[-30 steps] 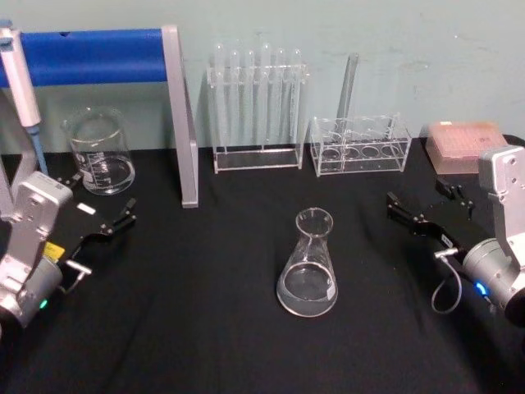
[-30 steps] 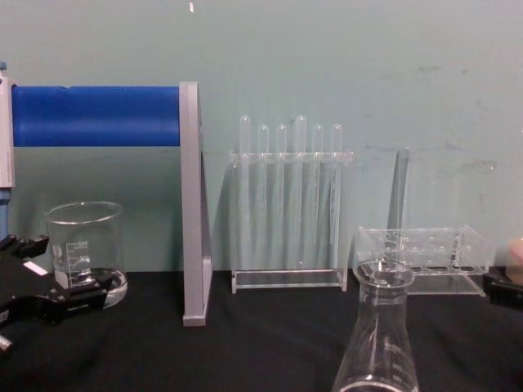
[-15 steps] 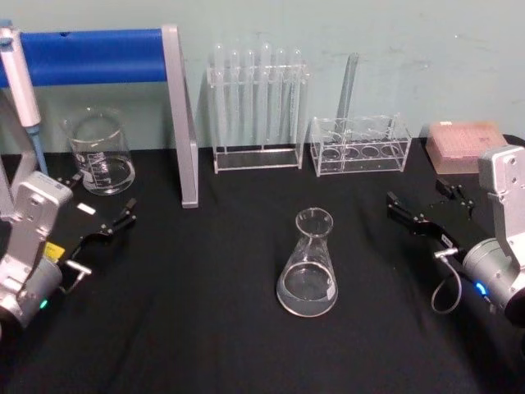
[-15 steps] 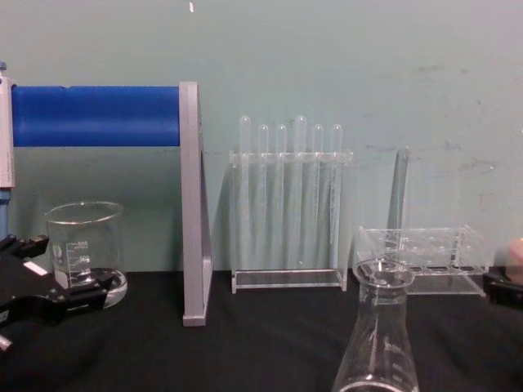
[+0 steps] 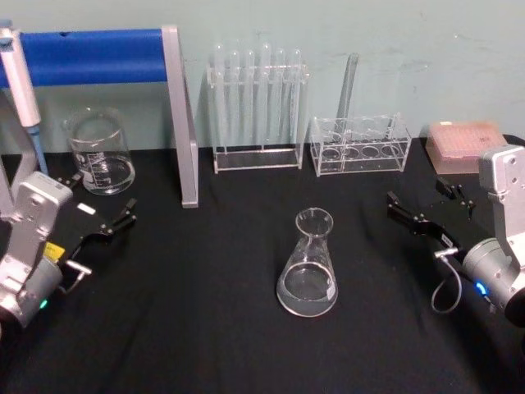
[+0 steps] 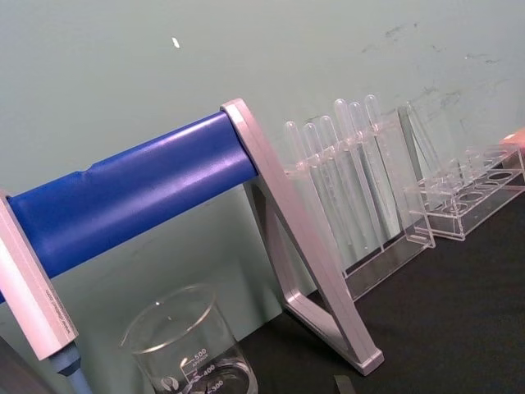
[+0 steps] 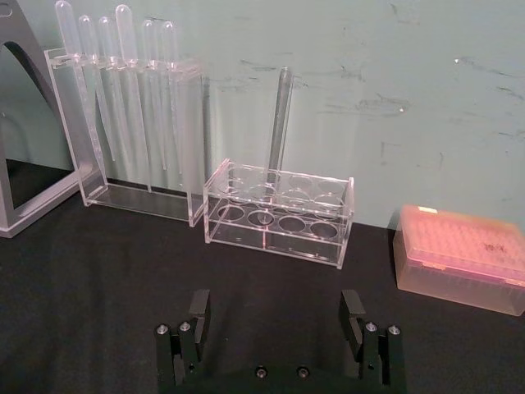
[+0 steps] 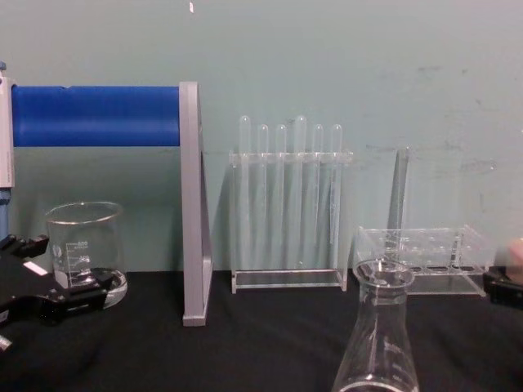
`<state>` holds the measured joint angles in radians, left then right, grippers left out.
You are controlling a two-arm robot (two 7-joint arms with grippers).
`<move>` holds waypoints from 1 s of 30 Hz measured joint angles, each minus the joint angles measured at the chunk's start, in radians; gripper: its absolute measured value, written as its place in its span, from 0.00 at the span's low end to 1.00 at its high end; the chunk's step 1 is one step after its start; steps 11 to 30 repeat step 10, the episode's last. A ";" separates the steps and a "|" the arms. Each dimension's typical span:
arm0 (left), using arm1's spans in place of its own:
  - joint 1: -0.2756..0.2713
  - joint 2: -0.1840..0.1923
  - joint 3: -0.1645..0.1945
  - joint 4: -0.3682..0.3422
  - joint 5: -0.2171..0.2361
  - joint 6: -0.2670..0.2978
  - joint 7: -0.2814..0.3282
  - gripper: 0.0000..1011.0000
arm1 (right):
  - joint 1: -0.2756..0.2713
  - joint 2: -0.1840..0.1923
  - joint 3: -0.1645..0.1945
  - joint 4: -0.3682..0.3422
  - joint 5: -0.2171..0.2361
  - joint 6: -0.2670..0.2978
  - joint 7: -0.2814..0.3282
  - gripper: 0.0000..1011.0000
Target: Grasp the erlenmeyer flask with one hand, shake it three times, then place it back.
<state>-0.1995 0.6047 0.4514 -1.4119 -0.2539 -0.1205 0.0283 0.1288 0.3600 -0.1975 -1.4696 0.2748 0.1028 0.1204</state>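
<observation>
The erlenmeyer flask (image 5: 310, 267), clear glass with a wide base and narrow neck, stands upright on the black table near the middle; in the chest view the flask (image 8: 377, 335) rises at the lower right. My left gripper (image 5: 100, 199) is open at the left side, well apart from the flask, its fingers (image 8: 80, 296) showing low on the left in the chest view. My right gripper (image 5: 428, 202) is open to the flask's right, with nothing between its fingers (image 7: 198, 305). Neither gripper touches the flask.
A glass beaker (image 5: 100, 152) stands at the back left under a blue roll on a grey stand (image 5: 180, 115). A tall test tube rack (image 5: 256, 107), a low rack (image 5: 359, 145) with one tube and a pink tip box (image 5: 463, 144) line the back.
</observation>
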 joint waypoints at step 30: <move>0.000 0.000 0.000 0.000 0.000 0.000 0.000 0.99 | 0.000 0.000 0.000 0.000 0.001 0.000 0.000 0.99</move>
